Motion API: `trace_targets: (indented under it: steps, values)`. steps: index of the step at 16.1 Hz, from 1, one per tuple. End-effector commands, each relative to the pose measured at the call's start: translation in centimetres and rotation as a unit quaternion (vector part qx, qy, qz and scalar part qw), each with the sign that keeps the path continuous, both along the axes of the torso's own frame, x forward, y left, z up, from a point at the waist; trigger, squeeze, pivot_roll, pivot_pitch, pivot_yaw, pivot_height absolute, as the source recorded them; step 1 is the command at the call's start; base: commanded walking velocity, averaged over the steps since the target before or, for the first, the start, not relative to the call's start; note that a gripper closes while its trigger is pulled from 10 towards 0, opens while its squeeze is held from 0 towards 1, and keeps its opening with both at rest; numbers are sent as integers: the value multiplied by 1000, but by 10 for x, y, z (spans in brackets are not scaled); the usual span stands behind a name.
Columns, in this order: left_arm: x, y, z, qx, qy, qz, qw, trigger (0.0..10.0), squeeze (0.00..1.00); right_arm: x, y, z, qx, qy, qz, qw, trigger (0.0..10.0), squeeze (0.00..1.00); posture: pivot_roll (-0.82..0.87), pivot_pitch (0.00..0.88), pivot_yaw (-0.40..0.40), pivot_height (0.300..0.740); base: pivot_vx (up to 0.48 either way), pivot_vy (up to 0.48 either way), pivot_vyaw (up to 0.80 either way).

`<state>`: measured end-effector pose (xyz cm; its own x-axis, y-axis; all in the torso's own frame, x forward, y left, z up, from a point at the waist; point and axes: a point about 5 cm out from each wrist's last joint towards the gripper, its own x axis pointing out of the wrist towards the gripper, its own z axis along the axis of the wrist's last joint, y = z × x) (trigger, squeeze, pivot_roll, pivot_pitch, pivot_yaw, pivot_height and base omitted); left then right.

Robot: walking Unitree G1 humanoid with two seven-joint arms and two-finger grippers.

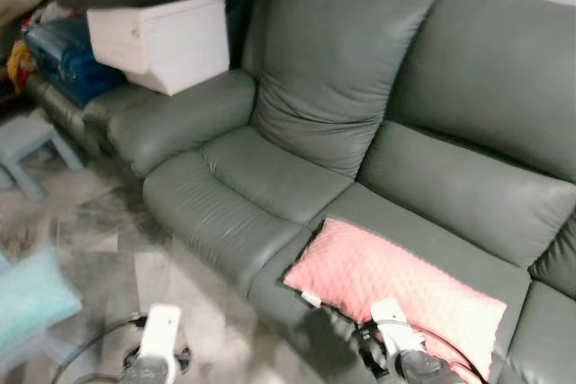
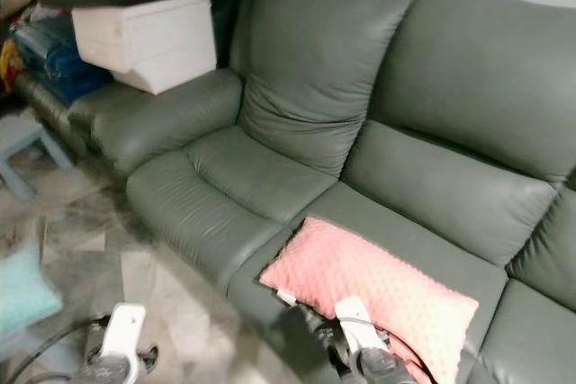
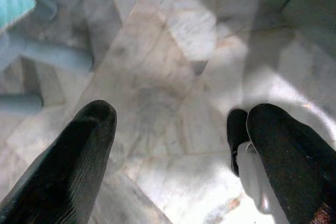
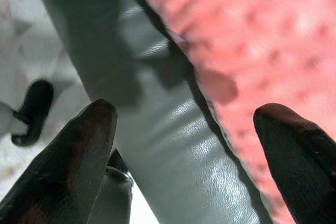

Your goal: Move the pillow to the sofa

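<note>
Pink pillow (image 1: 400, 290) lies flat on the middle seat cushion of the grey sofa (image 1: 360, 114), its near edge just at the cushion's front lip. From where I sit, the placing step looks done; what is in hand is the release and clearing away. Right tool (image 4: 184, 129) hovers over the pillow's near edge and the sofa front, fingers spread wide with nothing between them — released, not touching the fabric as far as I can judge. Left tool (image 3: 178, 140) hangs low over the pale tiled floor (image 3: 173, 51), fingers also spread and empty. A white box (image 1: 162, 38) sits on the far armrest, well apart from the pillow. Next move, in my judgement: draw the right arm back and up without snagging the pillow's corner, then check it stays seated and does not slide off the front.
</note>
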<state>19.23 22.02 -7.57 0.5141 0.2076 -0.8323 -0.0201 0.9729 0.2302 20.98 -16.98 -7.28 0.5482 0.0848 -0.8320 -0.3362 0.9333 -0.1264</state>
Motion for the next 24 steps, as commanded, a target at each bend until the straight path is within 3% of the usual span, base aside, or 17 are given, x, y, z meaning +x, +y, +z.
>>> trace_targets:
  steps: [1,5,9,11,15,19,24]
  values:
    - [5,7,4,6,-6,2,1000,10000,0,2,6,1,8,-3,6,1000,10000,0,-64,0,12,740,0,0,0]
    - [2,15,4,8,-1,3,1000,10000,0,0,4,0,6,-1,14,1000,10000,0,-53,0,-9,740,0,0,0]
    - [-1,-21,-5,-19,-1,17,1000,10000,0,6,-11,5,-21,-1,42,999,10000,0,-47,0,-61,740,0,0,0]
    - [-5,-26,-7,-26,4,24,999,10000,0,12,-19,10,-24,-12,29,999,10000,0,-55,0,-61,740,0,0,0]
    - [-11,-23,-10,-22,13,20,999,10000,0,11,-26,10,-18,-19,5,1000,10000,0,-61,0,-56,740,0,0,0]
    - [-10,-18,-8,-18,12,16,1000,10000,0,-8,-36,1,-34,5,30,999,10000,0,-72,0,-36,740,0,0,728]
    - [-13,-6,-8,-11,17,10,1000,10000,0,1,-14,2,-20,1,23,1000,10000,0,-74,0,-16,740,0,0,640]
